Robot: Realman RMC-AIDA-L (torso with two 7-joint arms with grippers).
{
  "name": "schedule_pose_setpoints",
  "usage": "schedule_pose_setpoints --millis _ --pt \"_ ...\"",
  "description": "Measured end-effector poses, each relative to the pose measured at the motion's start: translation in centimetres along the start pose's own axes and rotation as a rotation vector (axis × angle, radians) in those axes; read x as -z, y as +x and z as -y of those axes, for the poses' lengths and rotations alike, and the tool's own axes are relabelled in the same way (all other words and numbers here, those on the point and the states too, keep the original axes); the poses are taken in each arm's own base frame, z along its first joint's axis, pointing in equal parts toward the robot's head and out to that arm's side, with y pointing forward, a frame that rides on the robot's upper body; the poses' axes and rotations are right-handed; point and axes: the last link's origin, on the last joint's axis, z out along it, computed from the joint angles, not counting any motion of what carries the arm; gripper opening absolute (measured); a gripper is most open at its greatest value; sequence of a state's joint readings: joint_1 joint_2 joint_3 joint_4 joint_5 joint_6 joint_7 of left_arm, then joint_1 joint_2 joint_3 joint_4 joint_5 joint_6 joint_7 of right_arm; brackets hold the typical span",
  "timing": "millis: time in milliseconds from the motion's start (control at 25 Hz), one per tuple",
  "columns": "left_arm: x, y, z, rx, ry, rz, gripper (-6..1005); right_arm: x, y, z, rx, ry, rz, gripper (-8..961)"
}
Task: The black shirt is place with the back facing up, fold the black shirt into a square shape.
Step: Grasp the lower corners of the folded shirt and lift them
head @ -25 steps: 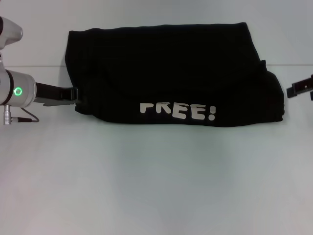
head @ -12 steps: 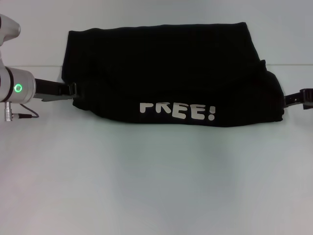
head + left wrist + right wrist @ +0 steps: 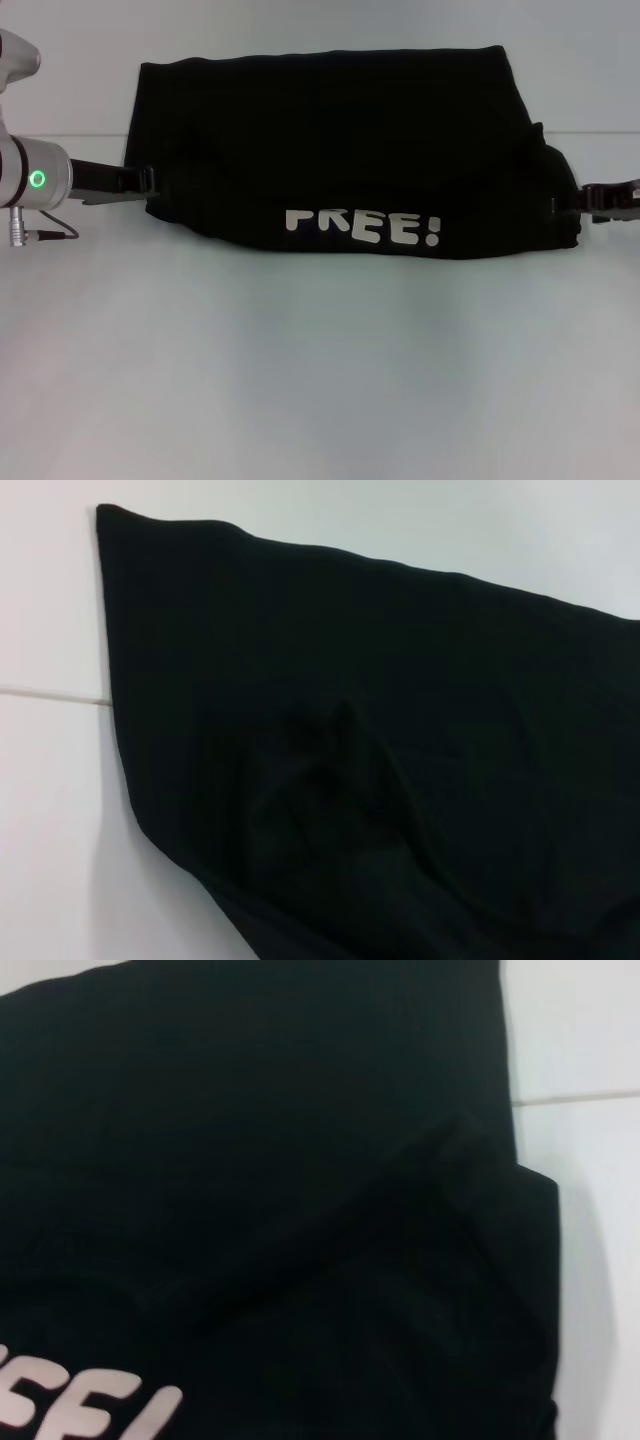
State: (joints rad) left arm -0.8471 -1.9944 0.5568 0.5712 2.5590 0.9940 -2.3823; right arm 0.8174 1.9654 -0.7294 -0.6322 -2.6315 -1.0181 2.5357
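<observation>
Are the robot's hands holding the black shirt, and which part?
The left hand seems to hold the shirt's left end; for the right hand, I cannot tell. The left gripper sits at the black shirt's left end, the right gripper at its right end, but whether the right one has hold of the cloth is hidden.

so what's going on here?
A two-armed robot is folding a black shirt on a white table. The shirt is already folded into a wide band, with the white "FREE!" lettering showing along its near edge. The left claw is at the shirt's left end and the right claw at its right end, both low at the cloth's edge.
</observation>
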Motion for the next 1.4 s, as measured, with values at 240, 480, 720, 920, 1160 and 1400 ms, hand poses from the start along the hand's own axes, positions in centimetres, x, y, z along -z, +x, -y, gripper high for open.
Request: schedule_pose_setpoints --millis 240,480,720,920,1160,1400 --pt "0.0 0.0 0.2 0.004 0.008 -0.007 9 -1.1 0.3 -1.0 0.002 -0.008 -0.006 790" --pt "0.1 -0.1 0.4 0.008 0.011 -0.009 10 -1.4 0.6 -1.0 -0.004 -0.006 -0.015 788" --pt "-0.1 0.1 0.1 0.005 0.012 -0.016 10 -1.8 0.8 -1.8 0.001 -0.022 -0.016 787" --pt "-0.2 0.0 0.0 0.004 0.011 -0.017 10 -2.2 0.9 -2.4 0.011 -0.027 -0.018 785" --pt "-0.2 0.1 0.0 0.005 0.012 -0.021 10 -2.1 0.9 -2.1 -0.008 -0.023 -0.011 712" --pt "-0.2 0.1 0.0 0.004 0.012 -0.021 10 -2.1 0.9 -2.1 -0.005 -0.018 -0.008 524"
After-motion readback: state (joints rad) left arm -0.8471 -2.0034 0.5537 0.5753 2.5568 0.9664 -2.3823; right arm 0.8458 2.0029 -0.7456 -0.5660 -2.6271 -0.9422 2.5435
